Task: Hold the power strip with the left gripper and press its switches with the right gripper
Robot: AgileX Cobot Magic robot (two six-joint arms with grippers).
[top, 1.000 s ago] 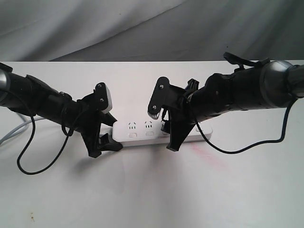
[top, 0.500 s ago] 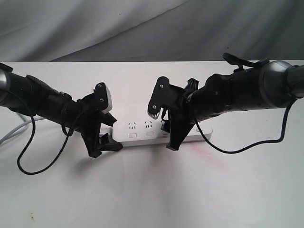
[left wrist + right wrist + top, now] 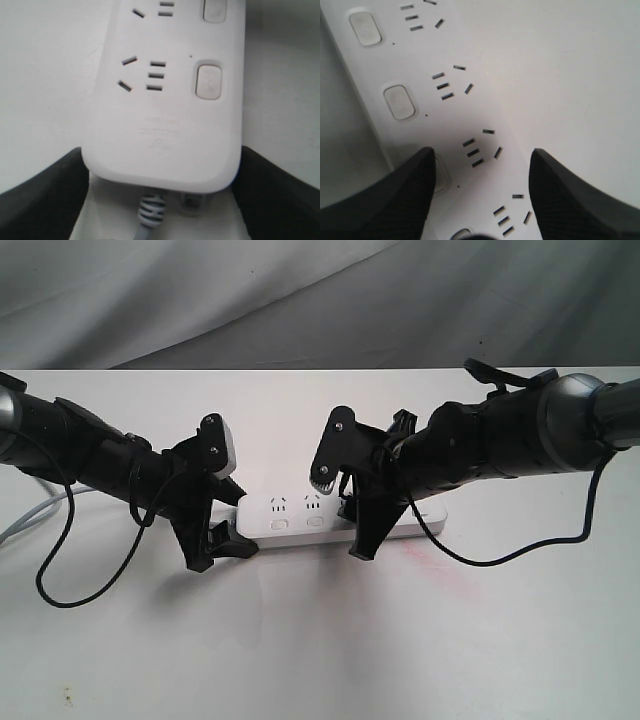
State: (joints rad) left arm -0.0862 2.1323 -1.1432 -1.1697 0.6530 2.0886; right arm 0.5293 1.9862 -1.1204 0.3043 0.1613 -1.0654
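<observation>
The power strip (image 3: 295,515) lies flat on the white table, its long body running left to right. My left gripper (image 3: 215,540) is shut on its cord end; in the left wrist view both fingers (image 3: 45,195) press the sides of the power strip (image 3: 165,120), with the grey cord (image 3: 150,215) between them. My right gripper (image 3: 353,530) stands open over the middle of the strip. In the right wrist view one of its fingers (image 3: 415,185) covers part of a switch (image 3: 440,175). Two more switches (image 3: 399,101) show further along. Contact cannot be told.
The grey cord (image 3: 30,515) runs off the table's left side. Thin black cables (image 3: 500,555) loop down from the left arm (image 3: 60,590) and the right arm. A faint red smear (image 3: 420,555) marks the table. Grey cloth (image 3: 320,300) hangs behind the far edge.
The right arm has shifted slightly to the left, with its gripper staying over the strip. The left arm and the strip have not moved.
</observation>
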